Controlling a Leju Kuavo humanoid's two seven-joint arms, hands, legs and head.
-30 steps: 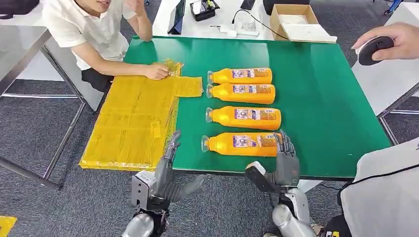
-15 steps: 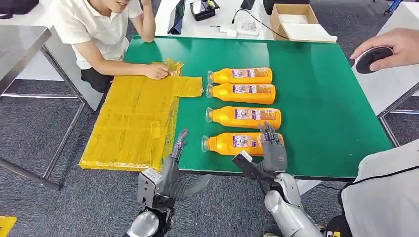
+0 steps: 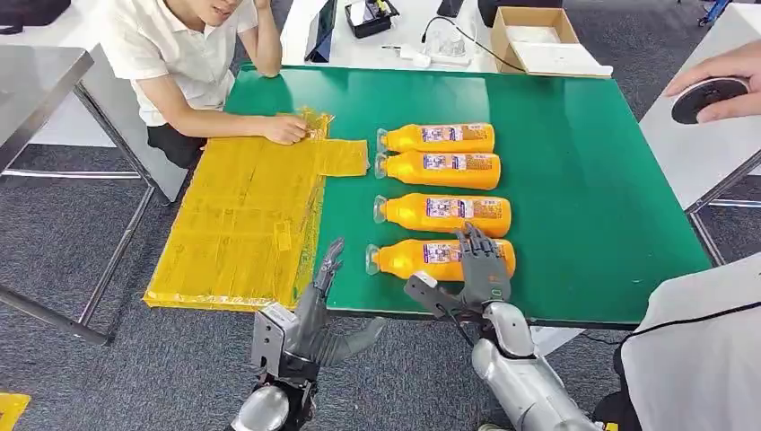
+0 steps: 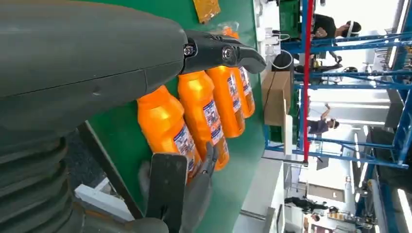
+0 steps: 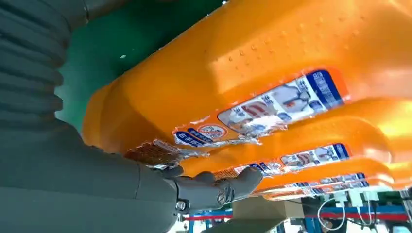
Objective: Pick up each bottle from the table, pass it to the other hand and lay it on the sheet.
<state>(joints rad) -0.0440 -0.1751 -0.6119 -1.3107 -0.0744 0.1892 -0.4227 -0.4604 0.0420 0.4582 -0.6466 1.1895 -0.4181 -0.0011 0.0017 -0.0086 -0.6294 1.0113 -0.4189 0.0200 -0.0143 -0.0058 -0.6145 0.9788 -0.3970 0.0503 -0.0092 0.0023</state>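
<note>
Orange bottles (image 3: 440,185), all four, are lying on the green table (image 3: 583,180); nothing is sitting on the yellow sheet (image 3: 247,215) yet. Right hand (image 3: 480,268) is spreading its fingers over the nearest bottle (image 3: 431,259), not gripping. Left hand (image 3: 316,310) is hanging open, empty, near the sheet.

silver arms, grey ribbed wrist covers, dark fingers (image 3: 476,247)

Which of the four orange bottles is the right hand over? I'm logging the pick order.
The bottle nearest the robot, at the table's front edge. The right hand is spread over its base end; the other three bottles lie beyond it.
</note>
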